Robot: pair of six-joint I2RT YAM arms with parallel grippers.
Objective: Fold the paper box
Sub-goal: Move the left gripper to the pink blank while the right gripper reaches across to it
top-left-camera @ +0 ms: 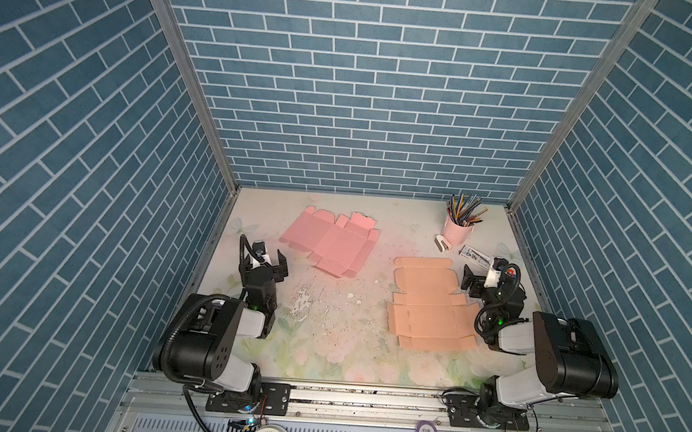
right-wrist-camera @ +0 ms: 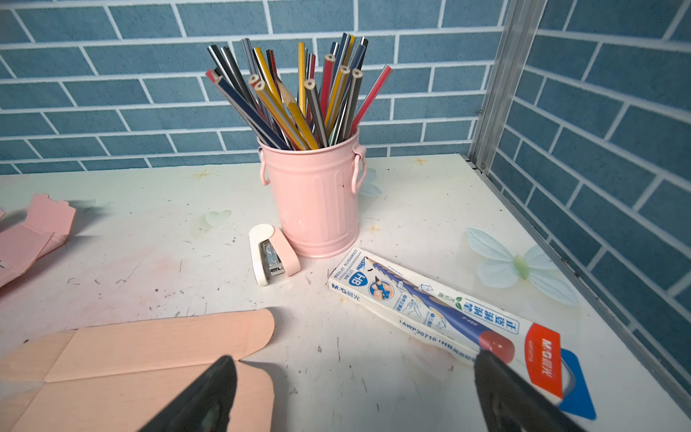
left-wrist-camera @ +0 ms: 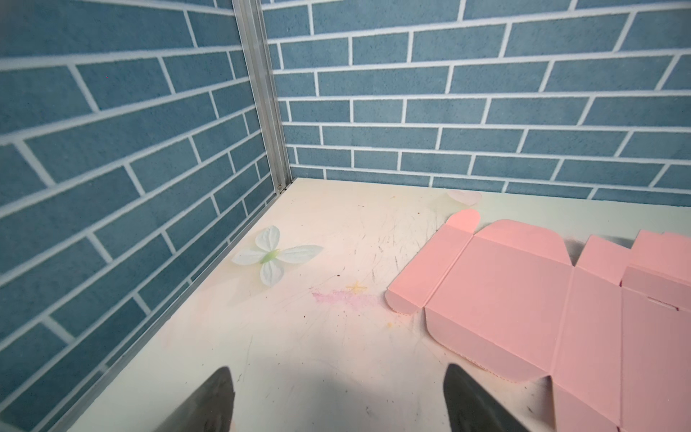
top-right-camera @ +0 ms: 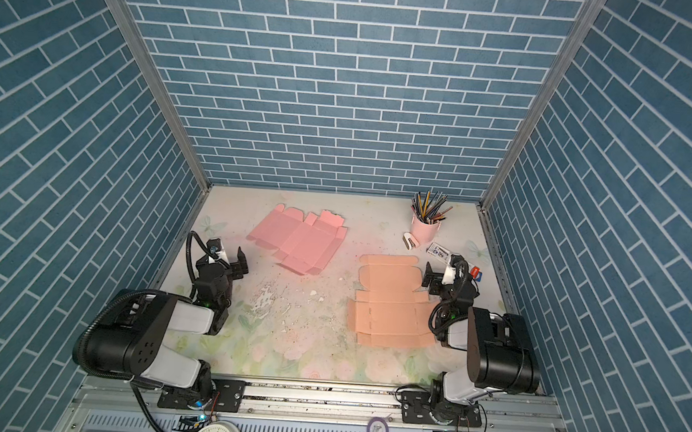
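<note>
The pink box blank (top-left-camera: 329, 245) and peach box blank (top-left-camera: 425, 314) are laid flat, presumably for flap access; left gripper (top-left-camera: 273, 263) and right gripper (top-left-camera: 478, 277) are held fully spread, empty.

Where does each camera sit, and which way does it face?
Both top views: high behind the robot, looking down on the table, pink sheet, orange sheet; left arm, right arm show.
Left wrist: on the left arm, facing the wall corner and pink sheet; open left gripper shows.
Right wrist: on the right arm, facing the pencil cup, stapler, pencil box; open right gripper shows.
Shared: both wrist views catch the pink sheet.
</note>
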